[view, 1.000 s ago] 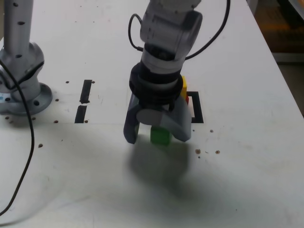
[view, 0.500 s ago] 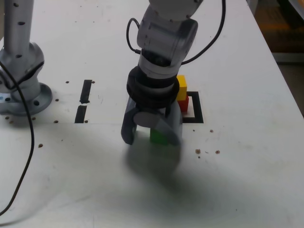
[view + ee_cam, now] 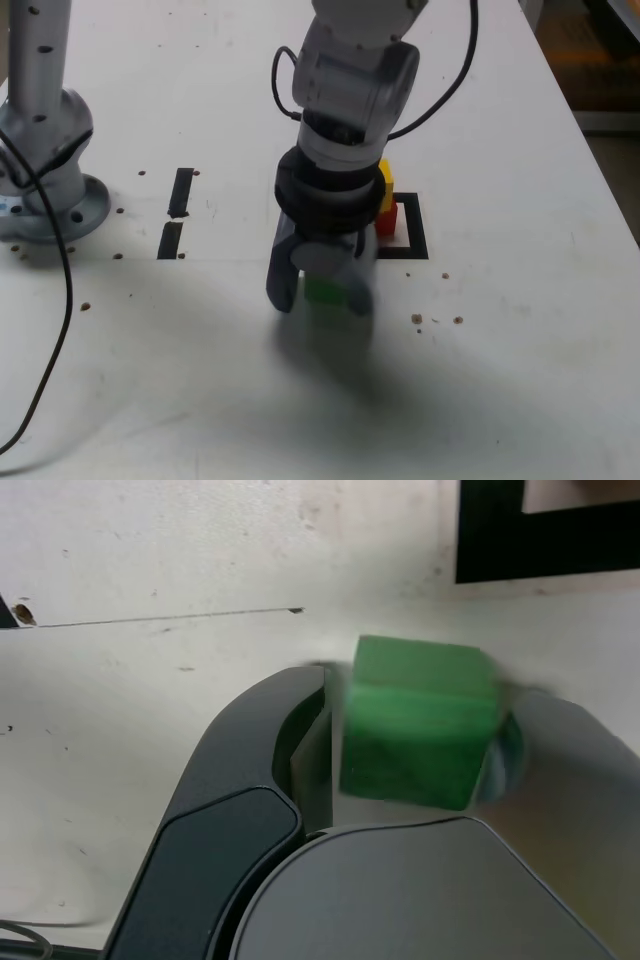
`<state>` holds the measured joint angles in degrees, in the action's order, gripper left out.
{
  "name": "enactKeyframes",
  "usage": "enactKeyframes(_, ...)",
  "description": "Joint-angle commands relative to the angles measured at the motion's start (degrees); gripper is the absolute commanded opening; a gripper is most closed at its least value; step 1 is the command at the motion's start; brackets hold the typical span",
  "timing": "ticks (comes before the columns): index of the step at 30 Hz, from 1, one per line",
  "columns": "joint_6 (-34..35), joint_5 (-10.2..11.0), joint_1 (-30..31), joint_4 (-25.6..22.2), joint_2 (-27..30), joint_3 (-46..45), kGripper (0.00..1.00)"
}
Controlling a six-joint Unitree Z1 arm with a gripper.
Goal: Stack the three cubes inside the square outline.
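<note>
The green cube (image 3: 322, 292) (image 3: 420, 725) sits on the white table just in front of the square outline (image 3: 415, 235) (image 3: 500, 550), outside it. My gripper (image 3: 320, 298) (image 3: 415, 695) points down over the green cube, its dark fingers on two opposite sides, not yet shut on it. The cube looks slightly tilted and blurred in the wrist view. Behind the arm, a yellow cube (image 3: 385, 183) rests on a red cube (image 3: 384, 222) inside the outline; both are partly hidden by the wrist.
Two short black tape strips (image 3: 181, 192) (image 3: 170, 240) lie at the exterior view's left. A silver post base (image 3: 45, 190) with a black cable (image 3: 62, 300) stands at the far left. Small brown specks (image 3: 435, 320) dot the table. The table edge runs along the right.
The jaws have narrowed from wide open but are not yet closed against the green cube. The arm has stayed over the same spot, shifting only slightly.
</note>
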<state>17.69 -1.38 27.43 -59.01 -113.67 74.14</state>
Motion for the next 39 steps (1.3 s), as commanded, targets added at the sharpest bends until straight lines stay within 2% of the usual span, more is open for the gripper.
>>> enactKeyframes(1, 0.10, 0.16, 0.08, -0.05, -0.29, -0.05, 0.39)
enactKeyframes(4, 0.15, 0.38, 0.08, 0.03, -0.22, -0.07, 0.28)
enactKeyframes(6, 0.23, 0.48, 0.08, 0.07, -0.18, -0.14, 0.24)
enactKeyframes(14, 3.04, -0.15, 0.08, -2.35, 1.19, -1.51, 0.22)
enactKeyframes(19, 6.89, -1.12, 0.08, -7.74, 4.20, -2.85, 0.22)
enactKeyframes(25, 9.95, -1.14, 0.08, -15.63, 7.55, -1.79, 0.23)
enactKeyframes(29, 10.23, 0.35, -0.22, -18.81, 8.74, 0.91, 0.23)
enactKeyframes(39, 5.49, 6.43, -4.57, -24.10, 8.74, 13.81, 0.22)
